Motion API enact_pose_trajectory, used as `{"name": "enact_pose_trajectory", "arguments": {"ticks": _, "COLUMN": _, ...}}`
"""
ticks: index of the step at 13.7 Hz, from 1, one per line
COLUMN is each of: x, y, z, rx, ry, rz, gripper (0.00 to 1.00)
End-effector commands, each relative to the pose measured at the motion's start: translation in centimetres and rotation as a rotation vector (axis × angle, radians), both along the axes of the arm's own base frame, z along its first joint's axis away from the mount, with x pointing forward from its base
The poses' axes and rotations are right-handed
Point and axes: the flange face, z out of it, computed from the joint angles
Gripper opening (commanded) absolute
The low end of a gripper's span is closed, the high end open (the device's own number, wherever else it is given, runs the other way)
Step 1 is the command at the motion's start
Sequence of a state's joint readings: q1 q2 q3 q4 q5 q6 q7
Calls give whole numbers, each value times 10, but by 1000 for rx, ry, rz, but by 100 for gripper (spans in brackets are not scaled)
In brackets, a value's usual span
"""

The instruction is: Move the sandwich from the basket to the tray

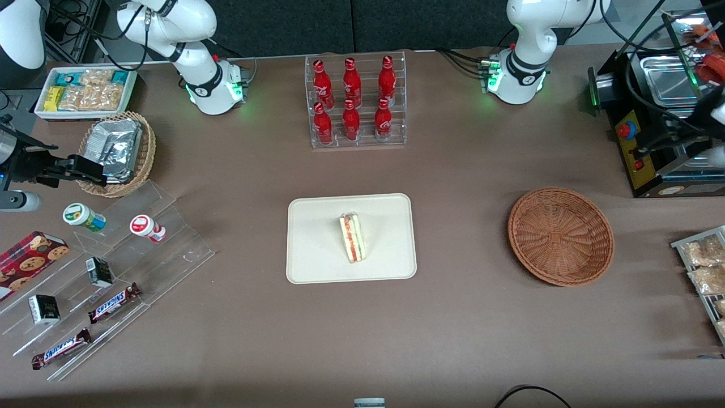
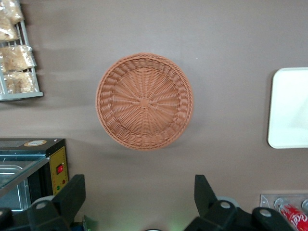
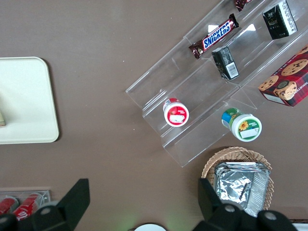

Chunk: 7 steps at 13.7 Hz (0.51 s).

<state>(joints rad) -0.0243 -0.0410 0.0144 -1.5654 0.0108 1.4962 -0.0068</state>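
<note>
The sandwich (image 1: 353,237), a pale wedge with red, orange and green layers, lies on its side near the middle of the cream tray (image 1: 317,266). The round reddish-brown basket (image 1: 561,235) sits beside the tray toward the working arm's end, with nothing in it. In the left wrist view the same basket (image 2: 144,101) is seen from high above, and an edge of the tray (image 2: 288,108) shows. My gripper (image 2: 138,180) hangs open well above the table, farther from the front camera than the basket, with nothing between its fingers.
A clear rack of red bottles (image 1: 355,102) stands farther back than the tray. A black machine (image 1: 651,130) and a wire rack of snack bags (image 1: 705,272) flank the basket. At the parked arm's end are a tan foil-packet basket (image 1: 116,150), acrylic steps (image 1: 113,266) and a white bin (image 1: 85,90).
</note>
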Motion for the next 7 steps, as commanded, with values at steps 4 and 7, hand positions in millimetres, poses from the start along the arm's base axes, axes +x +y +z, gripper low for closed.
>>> {"name": "enact_pose_trajectory", "arguments": {"ticks": 4, "x": -6, "y": -10, "z": 7, "rx": 21, "ry": 8, "rz": -3, "gripper": 100}}
{"name": "enact_pose_trajectory", "arguments": {"ticks": 7, "x": -7, "y": -9, "z": 8, "rx": 12, "ry": 10, "rz": 0, "gripper": 100}}
